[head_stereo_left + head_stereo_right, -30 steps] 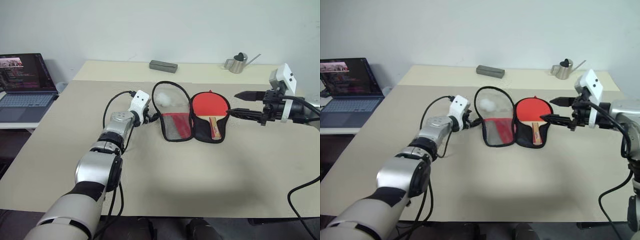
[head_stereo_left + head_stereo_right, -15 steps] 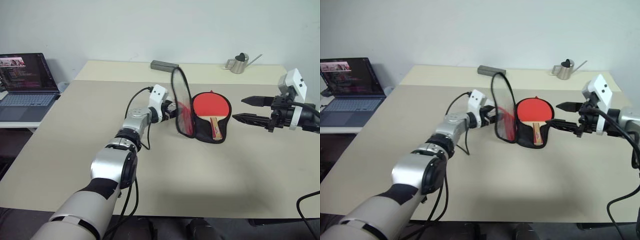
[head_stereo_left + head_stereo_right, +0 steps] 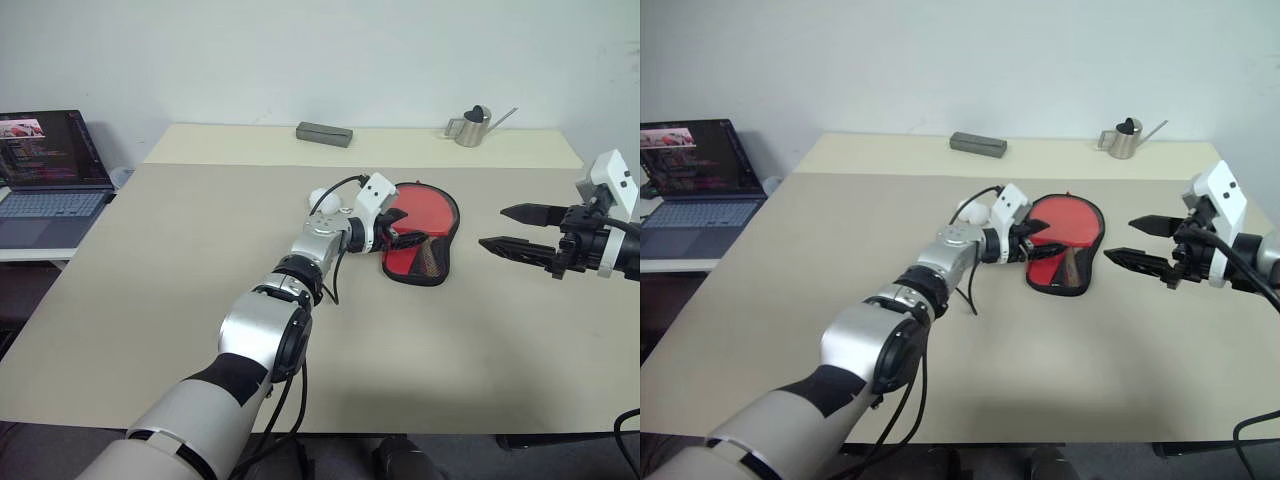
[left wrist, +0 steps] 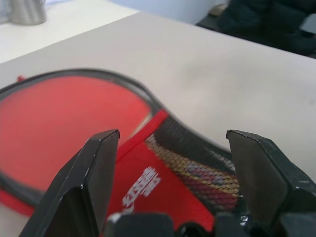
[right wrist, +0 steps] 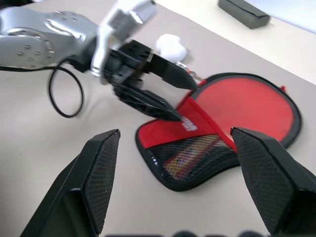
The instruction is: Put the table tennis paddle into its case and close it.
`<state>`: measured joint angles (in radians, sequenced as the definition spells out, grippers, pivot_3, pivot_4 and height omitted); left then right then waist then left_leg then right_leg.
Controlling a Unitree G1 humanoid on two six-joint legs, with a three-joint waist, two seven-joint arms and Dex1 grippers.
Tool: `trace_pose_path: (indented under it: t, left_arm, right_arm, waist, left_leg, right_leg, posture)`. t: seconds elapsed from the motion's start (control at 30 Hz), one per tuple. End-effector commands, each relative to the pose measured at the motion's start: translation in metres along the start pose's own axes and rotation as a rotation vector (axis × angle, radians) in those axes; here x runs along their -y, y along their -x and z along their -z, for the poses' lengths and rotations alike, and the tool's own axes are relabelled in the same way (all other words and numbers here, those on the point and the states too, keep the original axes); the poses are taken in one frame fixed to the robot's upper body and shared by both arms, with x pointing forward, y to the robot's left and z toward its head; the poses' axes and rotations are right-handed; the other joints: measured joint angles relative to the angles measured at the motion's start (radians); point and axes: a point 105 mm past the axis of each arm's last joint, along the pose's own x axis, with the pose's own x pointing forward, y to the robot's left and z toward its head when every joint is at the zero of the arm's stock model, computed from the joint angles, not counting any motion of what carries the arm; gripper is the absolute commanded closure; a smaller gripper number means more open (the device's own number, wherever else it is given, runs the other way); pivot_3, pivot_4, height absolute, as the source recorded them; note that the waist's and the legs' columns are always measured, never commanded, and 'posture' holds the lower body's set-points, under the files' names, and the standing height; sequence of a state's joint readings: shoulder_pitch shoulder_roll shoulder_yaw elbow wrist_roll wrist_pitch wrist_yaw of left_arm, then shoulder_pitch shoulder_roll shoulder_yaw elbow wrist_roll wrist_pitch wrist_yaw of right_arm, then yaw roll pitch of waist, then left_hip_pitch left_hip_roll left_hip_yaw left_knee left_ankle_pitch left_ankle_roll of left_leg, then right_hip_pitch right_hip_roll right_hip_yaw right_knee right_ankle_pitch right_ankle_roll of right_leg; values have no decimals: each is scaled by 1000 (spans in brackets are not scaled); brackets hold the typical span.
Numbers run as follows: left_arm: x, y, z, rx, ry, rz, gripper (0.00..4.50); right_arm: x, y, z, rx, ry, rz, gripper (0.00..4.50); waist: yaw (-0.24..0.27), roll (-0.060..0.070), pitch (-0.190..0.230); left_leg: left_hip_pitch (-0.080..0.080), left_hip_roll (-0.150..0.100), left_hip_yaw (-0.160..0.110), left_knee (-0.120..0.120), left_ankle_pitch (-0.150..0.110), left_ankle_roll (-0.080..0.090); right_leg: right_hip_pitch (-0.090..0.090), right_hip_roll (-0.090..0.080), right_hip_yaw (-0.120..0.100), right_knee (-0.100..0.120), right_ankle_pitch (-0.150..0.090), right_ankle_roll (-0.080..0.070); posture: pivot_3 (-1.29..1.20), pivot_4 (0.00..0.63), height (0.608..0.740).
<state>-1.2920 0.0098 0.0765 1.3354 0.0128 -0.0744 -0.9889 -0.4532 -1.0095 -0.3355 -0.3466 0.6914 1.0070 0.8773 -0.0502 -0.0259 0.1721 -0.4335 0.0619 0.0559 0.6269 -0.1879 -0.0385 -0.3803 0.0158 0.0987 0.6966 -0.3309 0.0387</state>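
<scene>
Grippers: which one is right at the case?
The left gripper, its open fingers over the case flap's red side. The right gripper, also open, hangs off to the case's side, clear of it.

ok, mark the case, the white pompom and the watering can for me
case [image 3: 425, 215]: left eye view, red round upper panel.
white pompom [image 5: 170, 46]: right wrist view, middle of the fluffy ball.
watering can [image 3: 1124, 141]: right eye view, metal body.

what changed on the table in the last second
The left gripper swept right, folding the case flap from lying open, through upright, down over the table tennis paddle, now covered. The right gripper drew back, open. The grey box and the watering can stayed put.
</scene>
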Motion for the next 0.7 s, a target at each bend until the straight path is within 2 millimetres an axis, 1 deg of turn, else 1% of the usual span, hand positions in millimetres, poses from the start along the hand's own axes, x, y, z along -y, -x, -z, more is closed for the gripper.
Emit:
trace_pose_path:
  t: [0.03,0.13,0.27,0.4,0.5,0.57,0.7]
  left_arm:
    - [-10,29,-31,90,-78,73,703]
    - [-22,60,-33,83,-143,86,703]
    - [-26,90,-39,89,-216,118,703]
    - [-20,112,-41,86,-285,162,703]
    - [-13,132,-33,43,-345,168,703]
    - [-9,144,-33,37,-348,148,703]
    - [-5,162,-39,52,-338,81,703]
  right_arm:
    - [2,-2,-12,46,6,6,604]
    - [9,-13,-9,49,-29,16,604]
    - [17,-28,-2,31,-89,32,604]
    - [22,-43,1,21,-126,30,604]
    - [28,-58,8,-4,-148,60,604]
    - [30,-68,15,-24,-160,80,604]
    - [41,-86,29,-55,-189,148,604]
  waist:
    - [-7,0,0]
    - [-10,0,0]
    - [-5,0,0]
    - [-2,0,0]
    - [-3,0,0]
    - [-5,1,0]
    - [-6,1,0]
  left_leg:
    - [0,0,0,0,0,0]
    - [0,1,0,0,0,0]
    - [0,1,0,0,0,0]
    - [-1,1,1,1,0,0]
    - [-1,2,0,1,0,0]
    - [0,2,0,1,0,0]
    - [0,3,-1,2,0,0]
  right_leg:
    - [0,0,0,0,0,0]
    - [0,0,0,1,0,0]
    - [0,0,-1,0,0,0]
    - [0,-1,-1,0,0,0]
    - [0,-1,-1,0,0,0]
    - [0,-1,-1,0,0,0]
    - [0,0,-1,1,0,0]
  posture:
    - [0,150,740]
    - [0,150,740]
    - [0,150,740]
    - [0,150,740]
    - [0,150,740]
    - [0,150,740]
    - [0,150,740]
